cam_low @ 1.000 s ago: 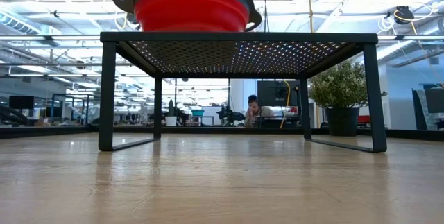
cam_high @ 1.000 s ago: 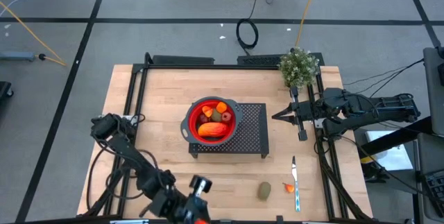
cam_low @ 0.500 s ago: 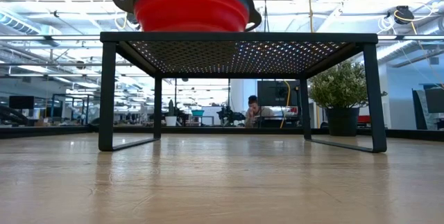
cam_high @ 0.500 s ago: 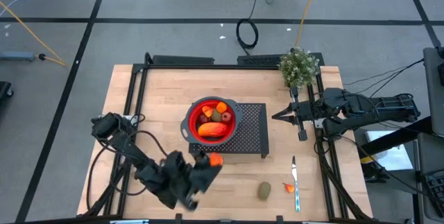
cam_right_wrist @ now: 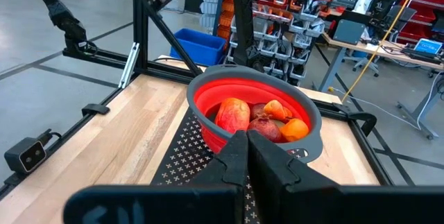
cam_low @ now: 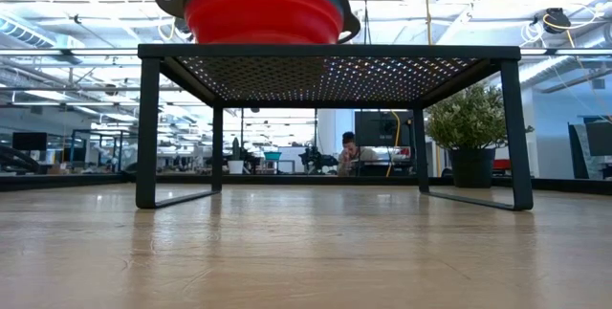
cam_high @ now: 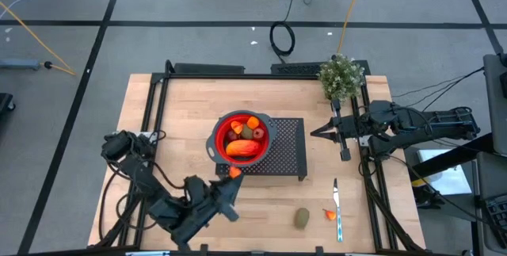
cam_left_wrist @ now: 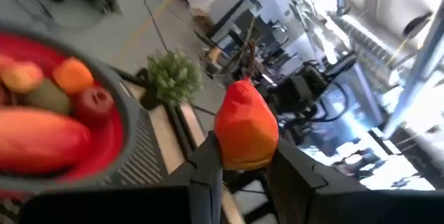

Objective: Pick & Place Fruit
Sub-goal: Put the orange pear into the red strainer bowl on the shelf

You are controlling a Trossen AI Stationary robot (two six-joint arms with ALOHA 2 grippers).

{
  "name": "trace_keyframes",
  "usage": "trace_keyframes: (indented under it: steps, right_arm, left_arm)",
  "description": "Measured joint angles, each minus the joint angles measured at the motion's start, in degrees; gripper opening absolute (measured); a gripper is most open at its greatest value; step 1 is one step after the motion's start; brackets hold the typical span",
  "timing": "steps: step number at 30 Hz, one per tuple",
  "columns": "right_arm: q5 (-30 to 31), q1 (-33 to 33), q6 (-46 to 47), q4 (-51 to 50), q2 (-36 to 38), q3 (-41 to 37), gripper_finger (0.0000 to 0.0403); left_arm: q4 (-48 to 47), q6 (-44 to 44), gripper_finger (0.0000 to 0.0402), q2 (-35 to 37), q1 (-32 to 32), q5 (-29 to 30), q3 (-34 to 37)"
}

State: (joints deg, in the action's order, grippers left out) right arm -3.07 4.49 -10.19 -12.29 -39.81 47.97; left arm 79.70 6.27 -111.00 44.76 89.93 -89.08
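i have the left gripper (cam_high: 232, 175) up near the front-left edge of the black perforated rack (cam_high: 287, 151), its fingers (cam_left_wrist: 208, 172) clamped on a small orange-red fruit piece (cam_left_wrist: 245, 125). from the left wrist view that piece sits between the two fingers, raised, just beside the rim of the red colander (cam_left_wrist: 118, 123) and not yet over it.

the colander (cam_high: 240, 138) stands on the rack's left part and already holds a long orange piece (cam_high: 243, 148), a dark red round one (cam_left_wrist: 95, 103), a brownish-green oval (cam_left_wrist: 47, 95) and small orange bits (cam_left_wrist: 72, 75).

on the bare wooden table (cam_high: 178, 105) near the front-right, a brownish-green oval fruit (cam_high: 302, 218) lies beside a tiny orange bit (cam_high: 329, 214), which sits just next to a slim utensil with a light-blue handle (cam_high: 337, 212).

the right gripper (cam_high: 315, 132) waits at the rack's right side with its fingers pressed together and nothing in them, pointing toward the colander. a potted green plant (cam_high: 341, 76) stands at the table's far-right corner. in the low view a person (cam_low: 350, 149) sits far back in the room.
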Motion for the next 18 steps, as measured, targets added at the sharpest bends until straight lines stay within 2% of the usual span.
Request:
trace_keyframes:
  steps: [10,18]
  right_arm:
    - [0.0,0.0,-0.1,0.0,0.0,0.0,0.0004]
    - [0.0,0.0,0.0,0.0,0.0,0.0,0.0004]
  left_arm:
    - [0.0,22.4,0.0085,1.4,-2.4,0.1,0.0]
    - [-1.0,40.8,0.0085,5.6,-3.5,0.1,0.0]
